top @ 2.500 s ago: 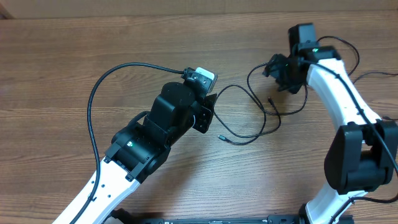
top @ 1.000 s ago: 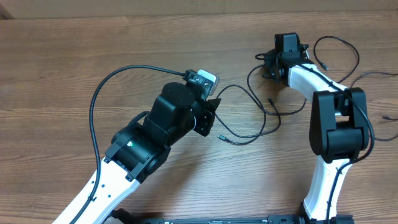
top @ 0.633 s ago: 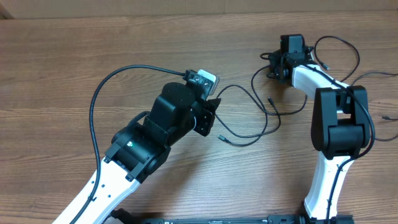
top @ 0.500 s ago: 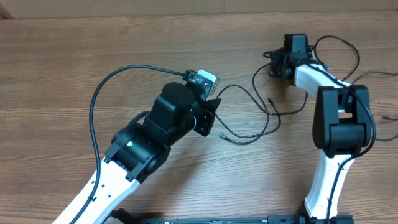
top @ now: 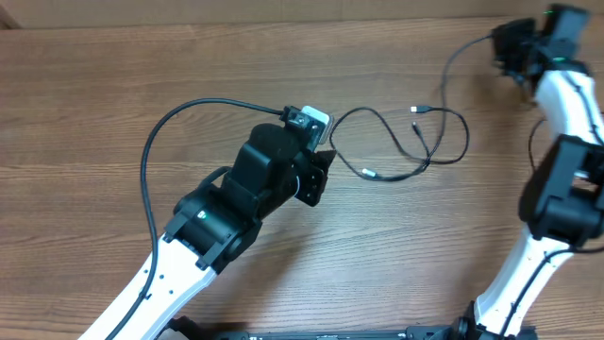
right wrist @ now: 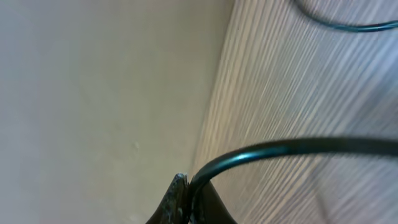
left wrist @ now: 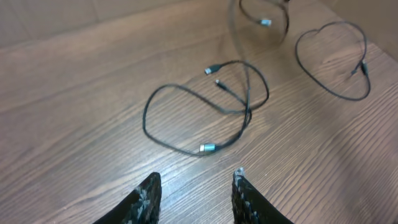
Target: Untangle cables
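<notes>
Two sets of fingers, unlike states. Left fingers (left wrist: 147,198) spread partway, holding nothing, over desk (left wrist: 74,93) just short of looped cable (left wrist: 207,148): thin black cord, loops crossing, metal-tipped plugs, lying mid-desk. Right fingers (right wrist: 177,200) pressed together on pinched cable (right wrist: 280,149) near desk's far right edge; cord arcs away from grip.
</notes>
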